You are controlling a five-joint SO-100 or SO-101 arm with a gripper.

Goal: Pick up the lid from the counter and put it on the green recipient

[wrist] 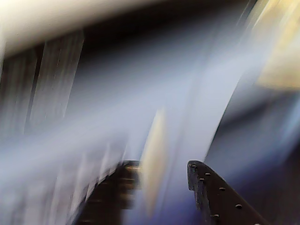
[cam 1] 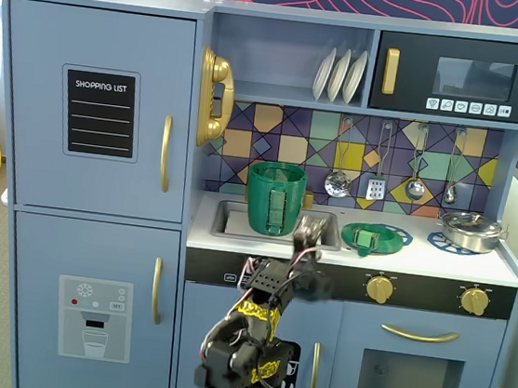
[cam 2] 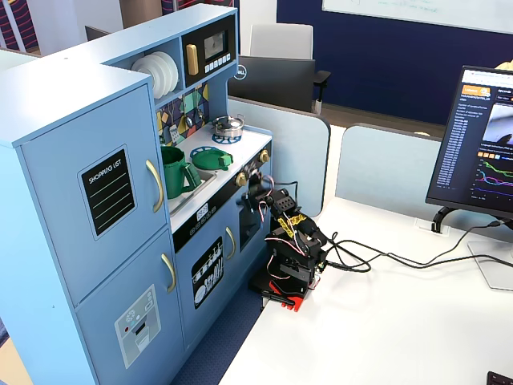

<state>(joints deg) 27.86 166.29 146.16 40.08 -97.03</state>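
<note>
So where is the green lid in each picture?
A fixed view, facing the toy kitchen: the lid lies on a blue burner ring, right of the green pot.
Wrist view: too blurred; no lid can be made out.
A fixed view, from the side: the lid lies between the green pot and the silver pot.
Shared landmark: the green pot.

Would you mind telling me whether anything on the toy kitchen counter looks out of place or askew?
Little stands out. The lid lies on the left blue burner ring, tilted rather than flat. The green pot stands upright in the sink, and the silver pot sits on the right burner. The wrist view is too blurred to judge.
</note>
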